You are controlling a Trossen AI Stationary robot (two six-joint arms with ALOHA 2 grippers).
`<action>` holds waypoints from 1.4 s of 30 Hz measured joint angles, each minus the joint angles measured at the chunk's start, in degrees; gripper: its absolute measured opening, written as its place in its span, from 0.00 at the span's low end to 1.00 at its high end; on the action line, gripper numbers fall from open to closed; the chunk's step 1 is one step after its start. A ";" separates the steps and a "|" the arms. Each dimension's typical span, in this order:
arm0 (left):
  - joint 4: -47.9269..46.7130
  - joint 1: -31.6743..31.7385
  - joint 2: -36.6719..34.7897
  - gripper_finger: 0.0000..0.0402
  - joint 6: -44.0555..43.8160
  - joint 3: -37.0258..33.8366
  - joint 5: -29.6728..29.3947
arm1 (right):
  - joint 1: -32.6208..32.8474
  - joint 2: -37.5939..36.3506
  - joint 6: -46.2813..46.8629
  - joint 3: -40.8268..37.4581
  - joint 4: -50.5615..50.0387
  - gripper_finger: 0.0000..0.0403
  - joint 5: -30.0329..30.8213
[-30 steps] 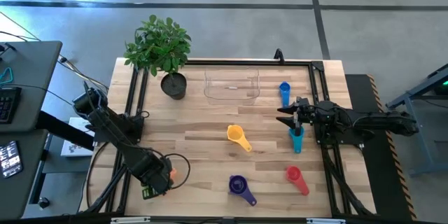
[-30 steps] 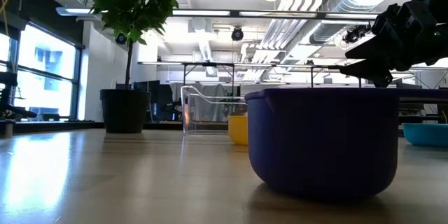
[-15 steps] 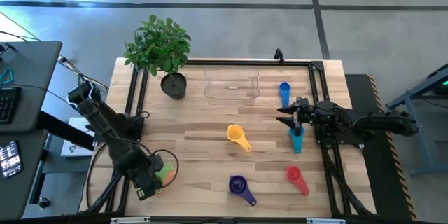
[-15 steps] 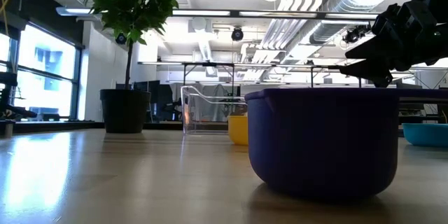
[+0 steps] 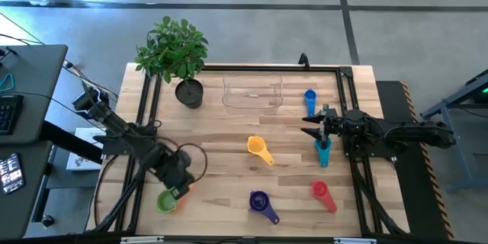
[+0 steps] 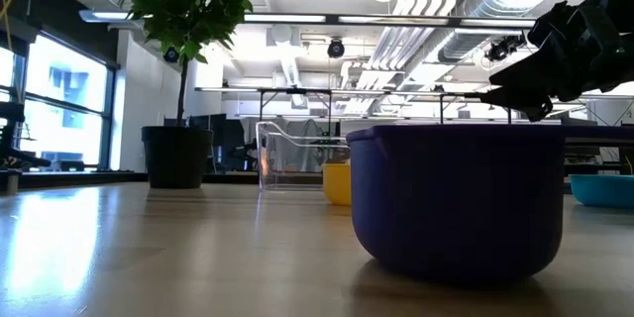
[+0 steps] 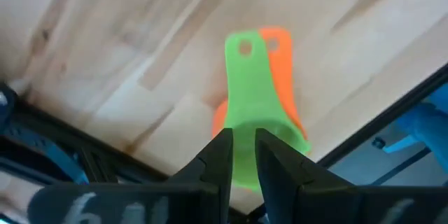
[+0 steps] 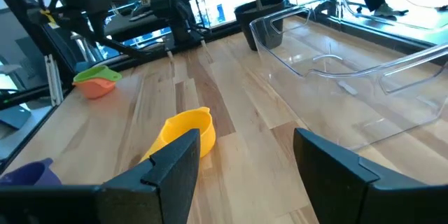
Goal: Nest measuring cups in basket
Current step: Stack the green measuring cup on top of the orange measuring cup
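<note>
My left gripper is at the table's near-left corner, its fingers drawn to a narrow gap over the green cup. That cup sits nested in the orange cup and also shows as the green cup in the high view. My right gripper hangs open at the right, just beyond the teal cup, touching nothing. The yellow cup, purple cup, red cup and blue cup lie on the table. The clear basket stands at the far side. My left gripper is above the bowl of the green cup. Green shows in the slit between the fingers, which do not touch the cup. The fingers come slanting down from above. The green cup rests in the orange cup on the table.
A potted plant stands left of the basket. Black frame rails run along the table's left, right and far sides. Bare wood lies between the yellow cup and the basket. In the low view the purple cup fills the foreground.
My left gripper has swung out toward the near-left corner and then back toward the table's middle, turning as it went. The green cup, hidden under the gripper a second ago, now shows on the orange cup near the near-left corner. The right arm has kept still.
</note>
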 joint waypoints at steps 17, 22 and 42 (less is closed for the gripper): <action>0.14 9.92 0.24 0.13 8.70 -5.48 4.53 | 0.00 -0.01 18.43 0.01 -0.01 0.55 -0.05; 0.88 10.21 0.24 0.13 8.63 -7.02 6.21 | 0.00 -0.01 15.16 0.00 0.00 0.55 0.00; 3.67 10.21 6.20 0.13 7.03 -7.56 6.83 | 0.01 -0.03 14.62 0.02 0.01 0.55 0.00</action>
